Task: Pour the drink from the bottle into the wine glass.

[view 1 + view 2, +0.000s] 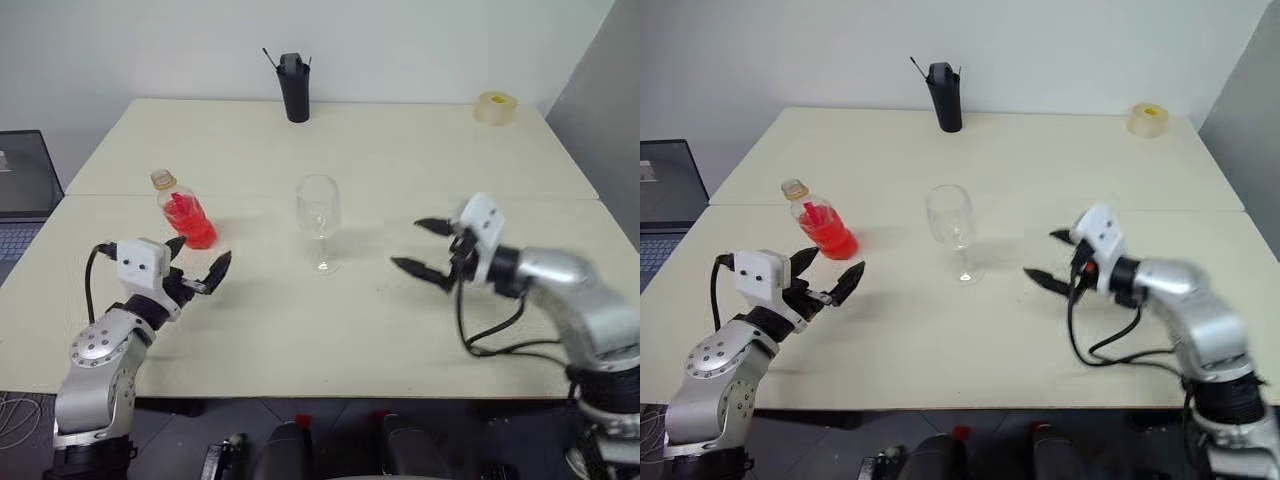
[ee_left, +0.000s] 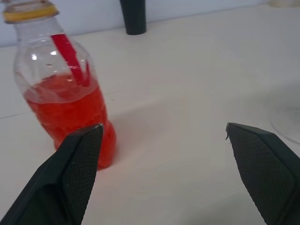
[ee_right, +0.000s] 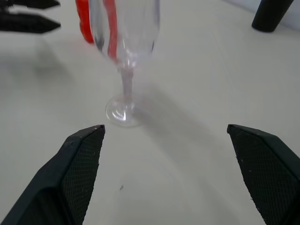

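- Bottle (image 1: 186, 216) with red drink (image 2: 70, 112): standing near left claw (image 1: 197, 266), open, empty.
- Grab low, hold tight.
- Right claw (image 1: 430, 249) open beside wine glass (image 1: 319, 222).

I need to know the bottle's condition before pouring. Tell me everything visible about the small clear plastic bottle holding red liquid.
The small clear plastic bottle stands upright on the pale table, touched by neither gripper. Its bulbous body holds bright red liquid up to roughly half; a yellowish ring is on its short neck. It stands beyond the open left gripper.
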